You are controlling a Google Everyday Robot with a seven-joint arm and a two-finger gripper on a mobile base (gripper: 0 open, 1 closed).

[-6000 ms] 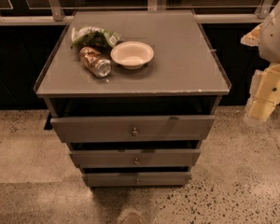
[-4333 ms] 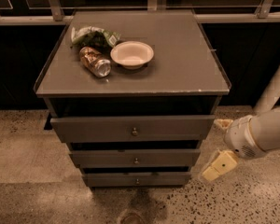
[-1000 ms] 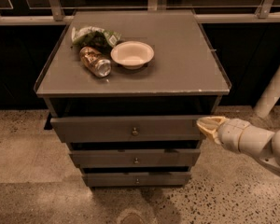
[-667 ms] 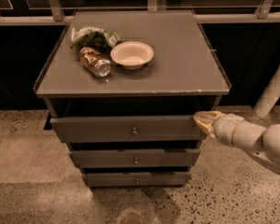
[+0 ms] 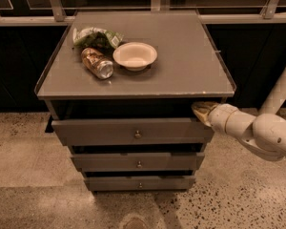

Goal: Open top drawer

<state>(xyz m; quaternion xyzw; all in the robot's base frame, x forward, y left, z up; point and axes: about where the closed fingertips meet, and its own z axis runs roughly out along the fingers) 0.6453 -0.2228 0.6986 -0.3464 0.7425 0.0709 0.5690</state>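
Observation:
The top drawer is the widest of three grey drawer fronts under the cabinet top, with a small round metal knob at its centre. Its front stands a little forward of the cabinet body, with a dark gap above it. My gripper comes in from the right on a white arm. Its tip is at the top drawer's upper right corner, just under the cabinet top's edge, well right of the knob.
On the grey cabinet top lie a white bowl, a tipped can and a crumpled green bag. The medium drawer and narrowest drawer sit below. A white post stands right. Speckled floor surrounds.
My gripper has moved down and left, from beside the cabinet top's right side to the top drawer's upper right corner. The drawers and the things on top have not moved.

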